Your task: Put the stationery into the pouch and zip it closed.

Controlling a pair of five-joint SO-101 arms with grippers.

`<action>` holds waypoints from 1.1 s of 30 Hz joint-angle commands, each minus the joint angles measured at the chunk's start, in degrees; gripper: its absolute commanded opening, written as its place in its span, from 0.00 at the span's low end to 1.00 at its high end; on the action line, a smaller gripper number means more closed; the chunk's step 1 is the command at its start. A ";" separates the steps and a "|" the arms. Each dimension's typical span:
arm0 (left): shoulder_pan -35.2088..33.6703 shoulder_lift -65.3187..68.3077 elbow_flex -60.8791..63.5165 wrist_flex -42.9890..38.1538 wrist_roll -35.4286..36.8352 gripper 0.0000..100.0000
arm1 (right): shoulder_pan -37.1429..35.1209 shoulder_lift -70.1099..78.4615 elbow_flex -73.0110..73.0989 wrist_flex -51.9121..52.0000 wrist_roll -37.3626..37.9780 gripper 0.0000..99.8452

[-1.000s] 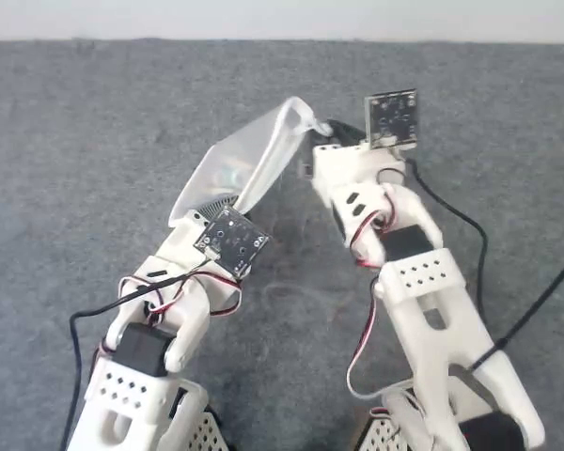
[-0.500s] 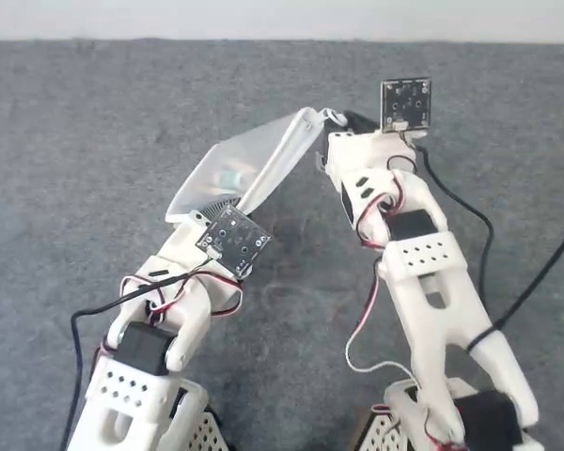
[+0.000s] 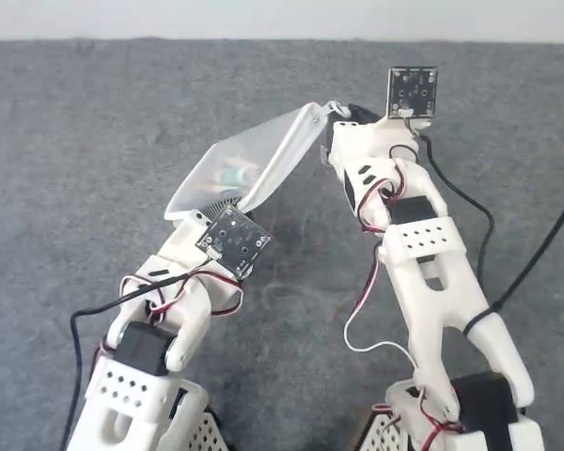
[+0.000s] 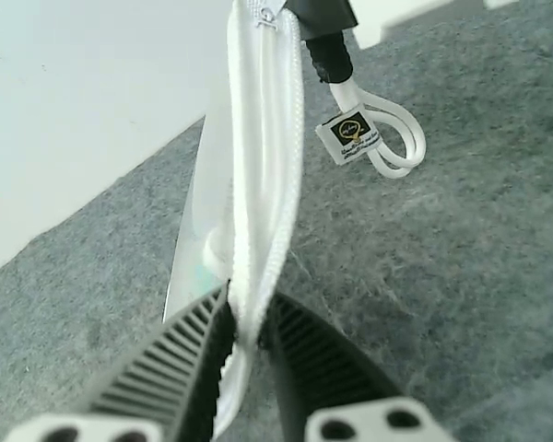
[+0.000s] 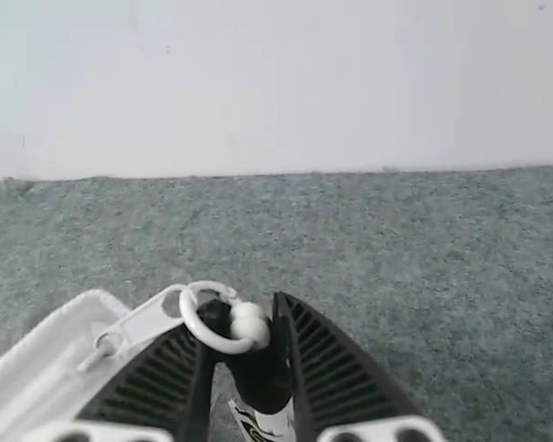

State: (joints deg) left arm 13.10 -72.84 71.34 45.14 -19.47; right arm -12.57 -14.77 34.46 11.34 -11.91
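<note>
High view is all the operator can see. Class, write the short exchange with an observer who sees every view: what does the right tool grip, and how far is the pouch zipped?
Operator: What exactly is the right tool holding?
Observer: The right tool is shut on a black tab at the far end of the pouch. A white bead on a ring rests against that tab.
Operator: How far along is the zip?
Observer: The slider sits at that far end by the tab. From there to where the left tool clamps the zipper edge, the zip looks closed.
</note>
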 commanded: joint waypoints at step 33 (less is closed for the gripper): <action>-0.44 -0.97 -0.31 0.62 1.23 0.01 | 7.25 -1.19 -6.86 4.26 -1.49 0.01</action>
State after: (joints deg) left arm 13.10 -72.84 71.34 45.14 -19.47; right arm -10.73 -12.57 33.14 13.01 -11.91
